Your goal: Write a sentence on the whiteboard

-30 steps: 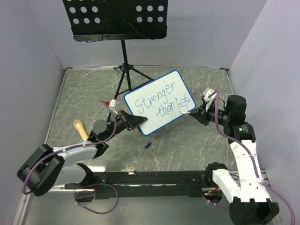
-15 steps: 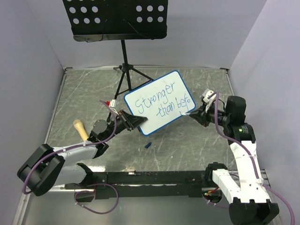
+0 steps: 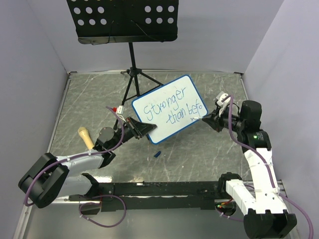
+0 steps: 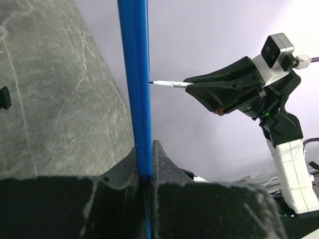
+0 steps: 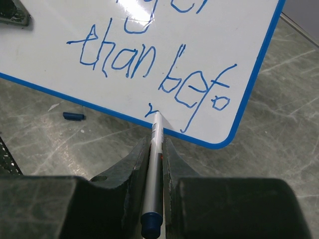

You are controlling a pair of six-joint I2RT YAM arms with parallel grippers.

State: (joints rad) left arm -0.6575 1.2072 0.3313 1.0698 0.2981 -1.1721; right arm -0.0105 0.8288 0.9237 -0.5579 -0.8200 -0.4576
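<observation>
We pinch the whiteboard [image 3: 169,107] by its edge in our left hand [image 4: 145,167], facing our right hand [image 5: 156,144], which pinches the marker [image 5: 157,122] tip-first at the sentence [image 5: 149,64].

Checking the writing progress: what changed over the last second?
The right pincer, shut on the pen, edged slightly forward, tip at the lower edge of the whiteboard. Nothing grasped or released. The left pincer still clamps the whiteboard; a small new stroke has appeared below "befo".
</observation>
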